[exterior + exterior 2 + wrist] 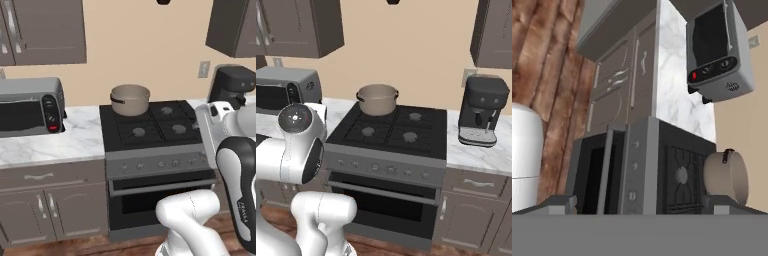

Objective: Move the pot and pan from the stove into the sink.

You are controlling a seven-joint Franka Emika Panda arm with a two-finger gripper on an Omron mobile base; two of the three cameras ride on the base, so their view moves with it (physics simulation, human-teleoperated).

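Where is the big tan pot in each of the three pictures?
Left base view: the pot sits upper middle, on the stove's back left burner.
Right base view: the pot is upper middle, slightly left, on the same back left burner.
Hand view: the pot is lower right, tipped sideways because the camera is rolled.
Shared landmark: the grey toaster oven on the marble counter.

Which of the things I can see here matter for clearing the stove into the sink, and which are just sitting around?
Part of the job:
- pot, on the stove's back left burner
- stove

Just lying about:
- toaster oven on the counter left of the stove
- coffee machine on the counter right of the stove
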